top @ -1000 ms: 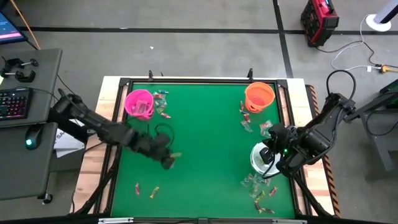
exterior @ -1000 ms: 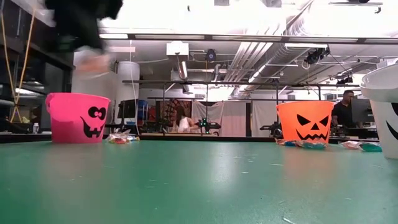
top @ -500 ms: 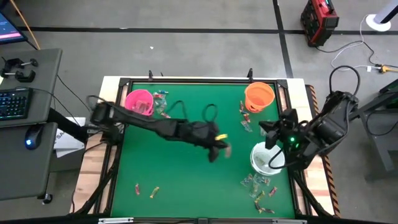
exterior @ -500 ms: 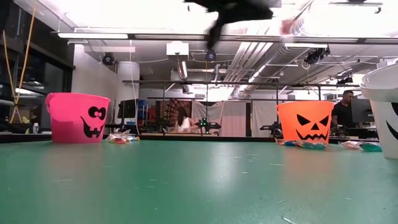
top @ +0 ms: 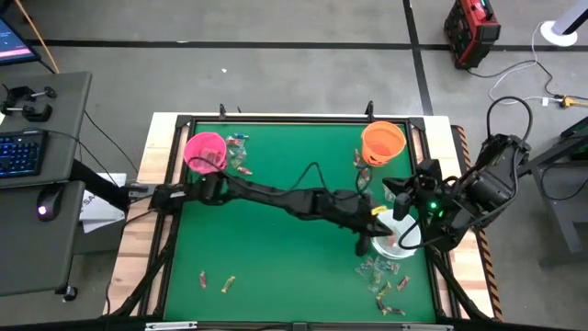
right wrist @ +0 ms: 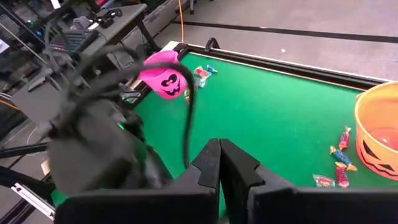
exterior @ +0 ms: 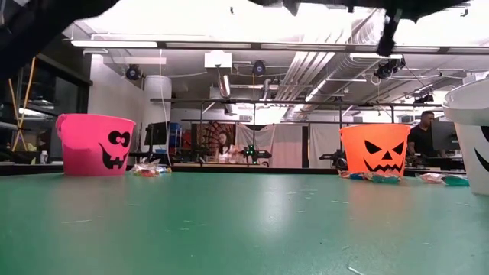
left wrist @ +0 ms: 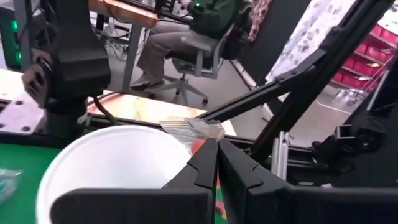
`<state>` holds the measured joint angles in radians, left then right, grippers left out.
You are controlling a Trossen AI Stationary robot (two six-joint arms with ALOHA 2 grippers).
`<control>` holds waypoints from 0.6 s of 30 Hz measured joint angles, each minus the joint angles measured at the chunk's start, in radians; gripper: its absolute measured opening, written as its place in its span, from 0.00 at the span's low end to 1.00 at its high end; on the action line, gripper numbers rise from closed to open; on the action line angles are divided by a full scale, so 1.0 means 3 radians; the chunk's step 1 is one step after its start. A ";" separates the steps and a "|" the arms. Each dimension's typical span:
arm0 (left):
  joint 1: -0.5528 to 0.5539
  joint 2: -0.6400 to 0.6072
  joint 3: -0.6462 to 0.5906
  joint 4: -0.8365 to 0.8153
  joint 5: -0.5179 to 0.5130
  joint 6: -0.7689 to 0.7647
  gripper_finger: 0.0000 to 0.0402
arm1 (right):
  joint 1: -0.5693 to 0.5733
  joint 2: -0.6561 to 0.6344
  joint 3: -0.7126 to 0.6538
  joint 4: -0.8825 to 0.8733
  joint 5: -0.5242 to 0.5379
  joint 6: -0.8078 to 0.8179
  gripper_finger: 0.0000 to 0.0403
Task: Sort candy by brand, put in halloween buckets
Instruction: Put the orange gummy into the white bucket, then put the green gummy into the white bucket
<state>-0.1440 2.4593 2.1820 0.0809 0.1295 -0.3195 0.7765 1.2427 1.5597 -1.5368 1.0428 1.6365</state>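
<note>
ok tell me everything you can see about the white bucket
The white bucket is a small round pail of pale, slightly translucent plastic, standing upright and open-topped near the right edge of the green table, below the orange bucket in the high view. Part of a black face print shows in the low view. The left gripper, shut on a clear-wrapped candy, hovers over its rim.

The long black jointed left arm (top: 276, 195) carries a thin black cable arching in loops above its links. The bulkier black right arm (top: 478, 188) shows a small green light near its wrist. Each wrist camera sees two matte black wedge-shaped fingers (left wrist: 205, 165), smooth and unmarked.
</note>
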 joint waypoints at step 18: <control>0.0334 -0.0121 0.0147 -0.0962 0.0037 0.0313 0.52 | 0.0000 0.0003 0.0003 -0.0034 -0.0012 -0.0012 0.00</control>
<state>-0.0439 2.4230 2.2261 -0.2078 0.1407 -0.2257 0.7765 1.2434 1.5604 -1.5471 1.0391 1.6329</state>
